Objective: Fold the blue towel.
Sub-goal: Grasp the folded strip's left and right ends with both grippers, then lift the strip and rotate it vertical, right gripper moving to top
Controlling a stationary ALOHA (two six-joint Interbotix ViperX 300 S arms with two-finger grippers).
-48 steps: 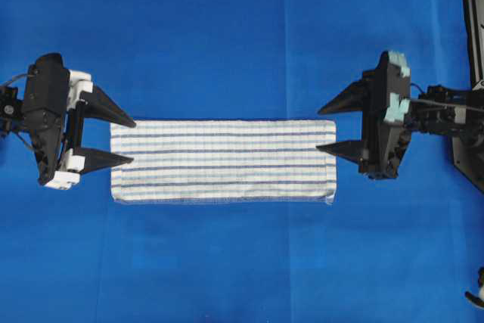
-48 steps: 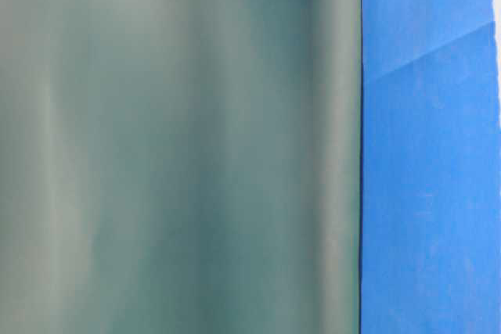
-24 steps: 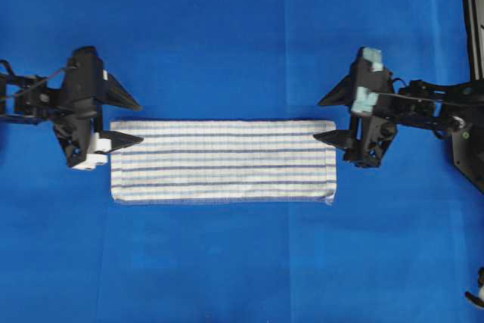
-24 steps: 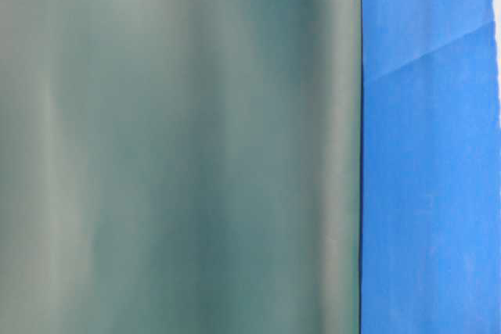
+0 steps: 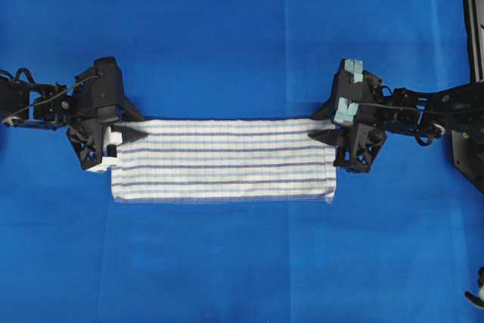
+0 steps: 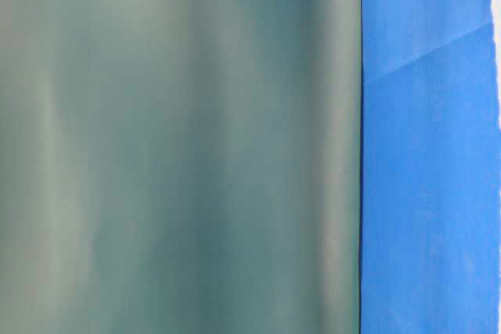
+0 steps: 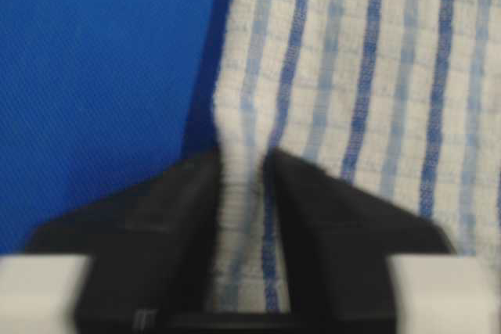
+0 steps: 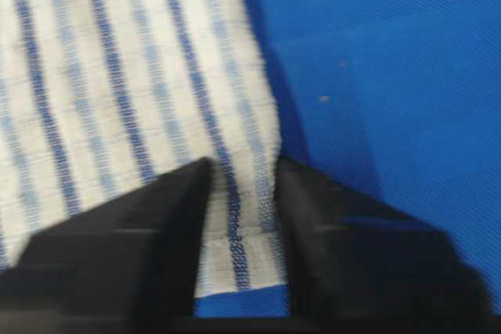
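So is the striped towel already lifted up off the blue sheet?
No: in the overhead view the blue towel lies flat and spread out on the blue sheet, with only its two upper corners pinched.

the towel [image 5: 223,160] lies flat on the desk [image 5: 227,35], long side running left to right. left pincer [image 5: 134,133] sits at its far left corner, right pincer [image 5: 318,135] at its far right corner.
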